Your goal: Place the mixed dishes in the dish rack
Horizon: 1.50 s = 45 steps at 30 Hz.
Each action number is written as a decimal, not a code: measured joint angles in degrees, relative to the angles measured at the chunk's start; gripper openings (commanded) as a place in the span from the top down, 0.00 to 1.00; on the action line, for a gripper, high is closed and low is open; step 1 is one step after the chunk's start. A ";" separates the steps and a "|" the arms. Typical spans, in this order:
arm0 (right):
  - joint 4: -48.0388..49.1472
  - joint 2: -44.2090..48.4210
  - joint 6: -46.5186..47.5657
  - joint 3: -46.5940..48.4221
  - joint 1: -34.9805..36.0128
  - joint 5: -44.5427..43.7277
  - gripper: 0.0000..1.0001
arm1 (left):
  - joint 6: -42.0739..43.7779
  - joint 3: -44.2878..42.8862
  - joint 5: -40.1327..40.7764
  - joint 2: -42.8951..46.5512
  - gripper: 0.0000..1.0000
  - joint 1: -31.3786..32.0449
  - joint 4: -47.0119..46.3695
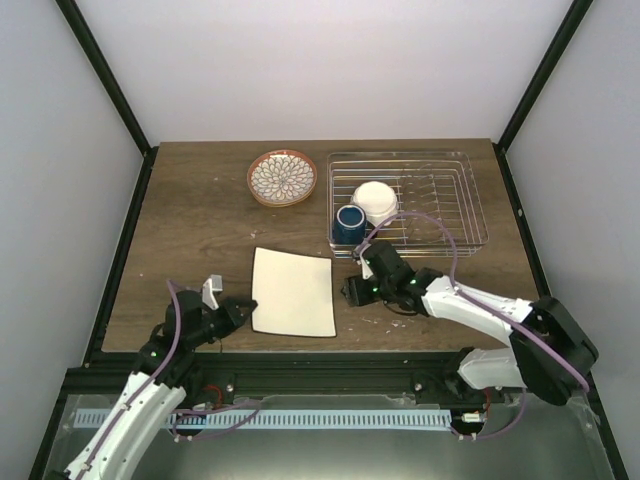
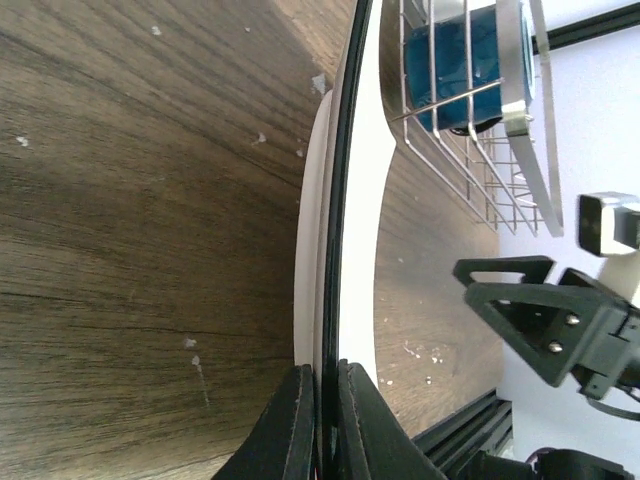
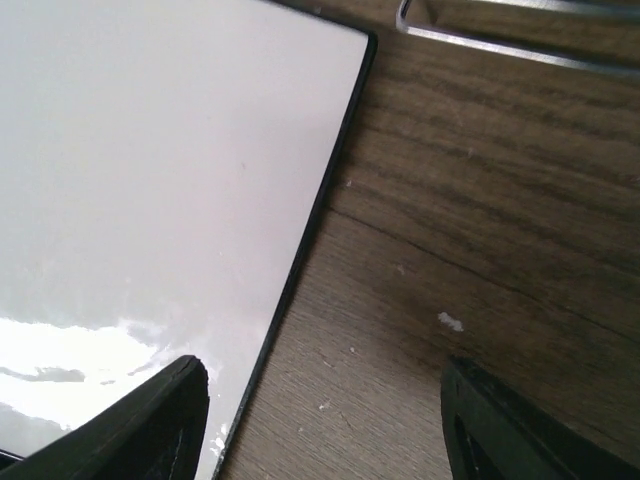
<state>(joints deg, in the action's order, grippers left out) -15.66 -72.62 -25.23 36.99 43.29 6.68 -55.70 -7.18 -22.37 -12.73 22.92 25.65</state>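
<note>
The step in hand is the pickup of the cream rectangular plate [image 1: 292,292], which the left gripper holds up above the table [image 1: 190,230] towards the middle of its near edge. The left gripper [image 1: 238,310] has its fingers pressed together on the plate's left rim, close to the near-left corner of the plate. The right gripper [image 1: 350,290] stands spread just beside the plate's right edge, pinching nothing. The dish rack [image 1: 440,190] sits at the far-right corner of the table and holds the dark blue mug [image 1: 348,222] and the small white scalloped bowl [image 1: 375,200] at its near-left corner. The patterned plate [image 1: 282,177] rests on the table just left of the rack. The next move probably calls for closing the right gripper on the opposite edge, then carrying the plate to the rack's bare bars.
</note>
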 measured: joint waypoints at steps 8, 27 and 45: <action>9.27 -2.56 -1.79 -5.16 0.00 5.14 0.31 | -0.24 -0.28 -1.36 1.88 1.00 0.00 0.90; 30.18 -11.45 -4.24 -10.67 0.00 11.19 0.30 | -1.99 -0.55 -4.33 6.16 1.00 0.00 2.14; 47.89 -15.10 -8.31 -16.94 -1.22 20.52 0.32 | -4.37 -0.39 -5.44 8.02 1.00 0.00 1.81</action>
<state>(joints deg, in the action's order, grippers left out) 32.23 -87.72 -33.54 20.05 42.06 27.20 -60.07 -7.57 -27.81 -4.71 22.92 27.46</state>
